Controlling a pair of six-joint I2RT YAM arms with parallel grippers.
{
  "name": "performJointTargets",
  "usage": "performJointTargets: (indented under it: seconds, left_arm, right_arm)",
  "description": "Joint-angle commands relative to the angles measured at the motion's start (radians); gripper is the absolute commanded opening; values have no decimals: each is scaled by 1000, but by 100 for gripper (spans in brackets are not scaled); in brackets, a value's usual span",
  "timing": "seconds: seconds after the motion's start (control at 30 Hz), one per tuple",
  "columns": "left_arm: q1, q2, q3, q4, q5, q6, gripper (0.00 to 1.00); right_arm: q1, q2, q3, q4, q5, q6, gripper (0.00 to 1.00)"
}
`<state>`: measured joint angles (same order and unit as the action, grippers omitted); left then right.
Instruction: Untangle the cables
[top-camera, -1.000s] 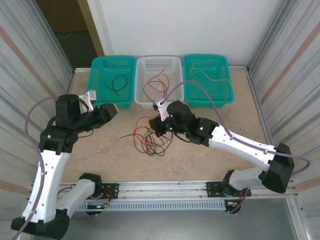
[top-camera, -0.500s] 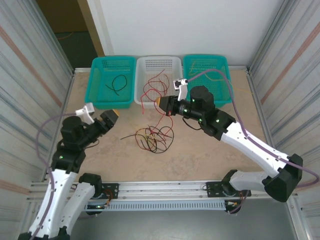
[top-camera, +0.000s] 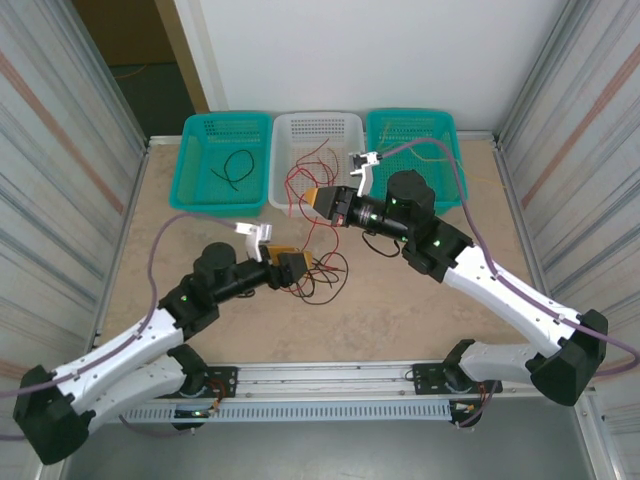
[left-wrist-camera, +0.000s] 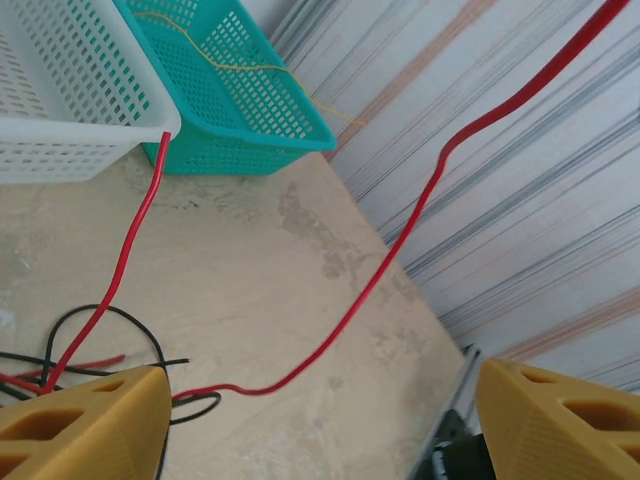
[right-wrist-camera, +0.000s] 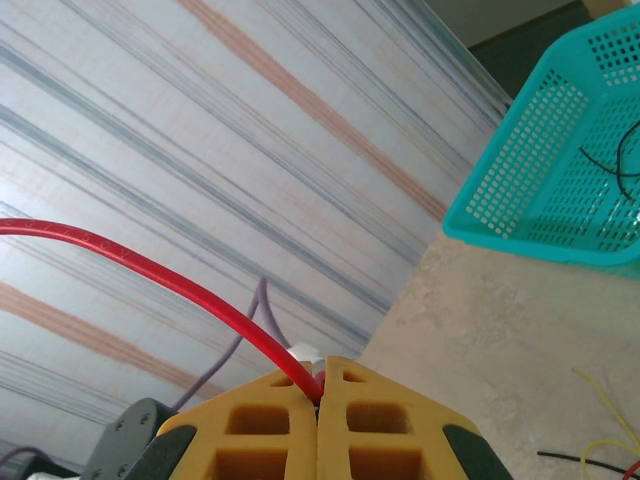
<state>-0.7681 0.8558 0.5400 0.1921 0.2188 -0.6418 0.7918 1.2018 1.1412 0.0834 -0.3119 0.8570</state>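
Note:
A tangle of thin red and black cables (top-camera: 322, 276) lies on the table in front of the baskets. My right gripper (top-camera: 322, 200) hangs above it near the white basket (top-camera: 318, 121), shut on a red cable (right-wrist-camera: 150, 265) that enters between its pads (right-wrist-camera: 270, 420). That red cable (left-wrist-camera: 420, 210) runs slack down to the tangle. My left gripper (top-camera: 288, 268) hangs well above the table at the tangle's left edge, open. In the left wrist view the red strand crosses the wide gap of that gripper (left-wrist-camera: 320, 385) without touching the fingers (left-wrist-camera: 90, 420).
Three baskets stand along the back wall: a teal one (top-camera: 200, 165) holding a black cable (top-camera: 238, 168), the white one with red cables, and a teal one (top-camera: 445, 150) with a yellow cable (top-camera: 420, 152). Corrugated walls close both sides. A rail (top-camera: 330, 378) runs along the near edge.
My left arm has swung from the left side in to the tangle and its jaws have opened wider. My right gripper lifted the red cable up toward the white basket.

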Motion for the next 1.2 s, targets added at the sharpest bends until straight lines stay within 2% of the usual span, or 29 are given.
performJointTargets:
  seconds: [0.0,0.3,0.4,0.53,0.77,1.0,1.07,1.17]
  left_arm:
    - [-14,57,44,94,-29,120,79]
    - [-66,236,128,160,27,272,72]
    - [-85,290,159,146,18,322,65]
    - [-94,342,164,178,50,324,55]
    - [-99,357,125,271,63,303,50]
    - [-99,366,127,293,61,306,29]
    - [-99,366,113,306,52,303,17]
    - [-99,360,90,319,43,297,6]
  right_arm:
    - [16,-9,35,43,-11,27,0]
    - [36,18,58,33,5,37,0]
    - [38,21,65,30,7,42,0]
    - [37,16,64,29,18,45,0]
    - [20,13,65,66,15,80,0]
    - [-8,-3,42,99,31,131,0]
    - [-25,-17,23,116,39,153,0]
    - [-50,-31,13,116,36,168,0]
